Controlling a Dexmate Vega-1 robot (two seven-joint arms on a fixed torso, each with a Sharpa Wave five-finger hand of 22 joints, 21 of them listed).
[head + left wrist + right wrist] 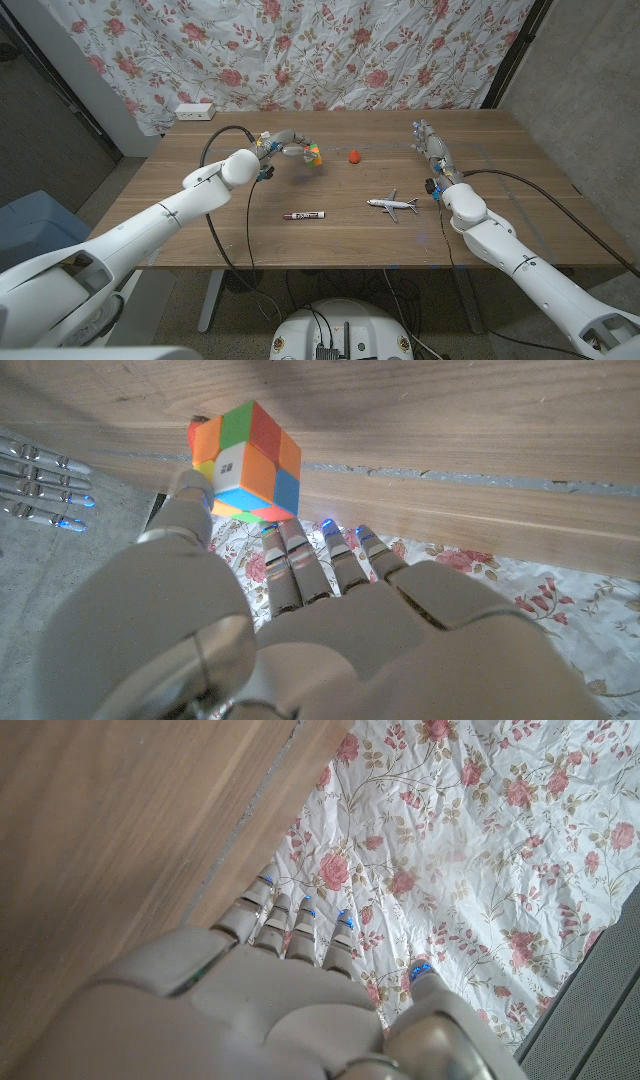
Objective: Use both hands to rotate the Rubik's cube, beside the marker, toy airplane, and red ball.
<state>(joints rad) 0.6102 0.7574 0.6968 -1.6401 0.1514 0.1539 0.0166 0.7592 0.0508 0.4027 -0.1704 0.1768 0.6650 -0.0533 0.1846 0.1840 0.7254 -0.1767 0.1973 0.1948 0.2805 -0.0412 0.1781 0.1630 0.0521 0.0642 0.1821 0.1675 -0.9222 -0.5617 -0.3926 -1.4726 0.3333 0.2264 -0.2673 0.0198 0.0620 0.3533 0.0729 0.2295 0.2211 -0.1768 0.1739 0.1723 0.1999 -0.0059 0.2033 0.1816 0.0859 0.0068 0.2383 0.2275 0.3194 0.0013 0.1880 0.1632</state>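
Wooden table [520,190], one cube [313,154], marker [304,215], airplane [392,205], ball [354,155]

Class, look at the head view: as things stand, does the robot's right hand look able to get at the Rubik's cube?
Probably yes. The right hand holds nothing, and the bare table lies between it and the Rubik's cube at the left hand. The red ball sits near that path but looks easy to pass.

right hand [270,1010] | fingers [300,925] extended, holding nothing | table [110,820] | floral cloth [480,840]
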